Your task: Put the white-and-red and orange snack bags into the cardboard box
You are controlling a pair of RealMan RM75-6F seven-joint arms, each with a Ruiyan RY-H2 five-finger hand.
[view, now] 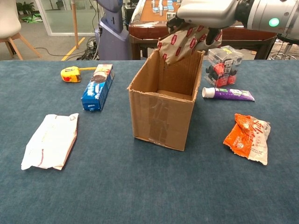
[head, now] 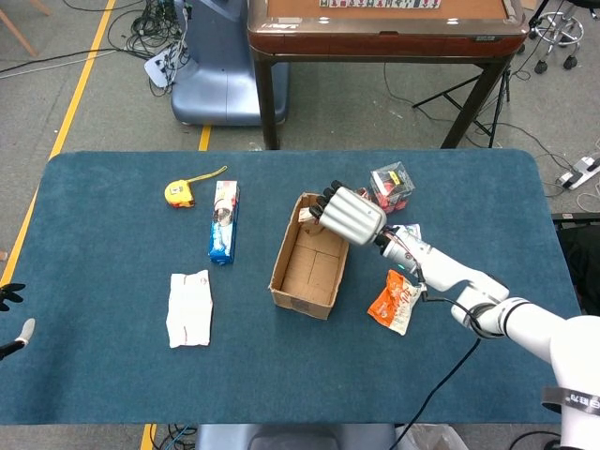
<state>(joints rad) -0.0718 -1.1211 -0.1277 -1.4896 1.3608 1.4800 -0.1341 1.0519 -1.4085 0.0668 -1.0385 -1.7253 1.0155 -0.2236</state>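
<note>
The right hand [view: 205,13] held the white-and-red snack bag [view: 183,43] clamped in its fingers over the cardboard box [view: 163,100]; released off-centre, it might catch the rim.

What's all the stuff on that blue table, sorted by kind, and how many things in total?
Snack bags: 3, white-and-red, orange, white
Cardboard box: 1
Cookie box: 1
Tape measure: 1
Clear packet: 1
Tube: 1
Total: 8
</note>
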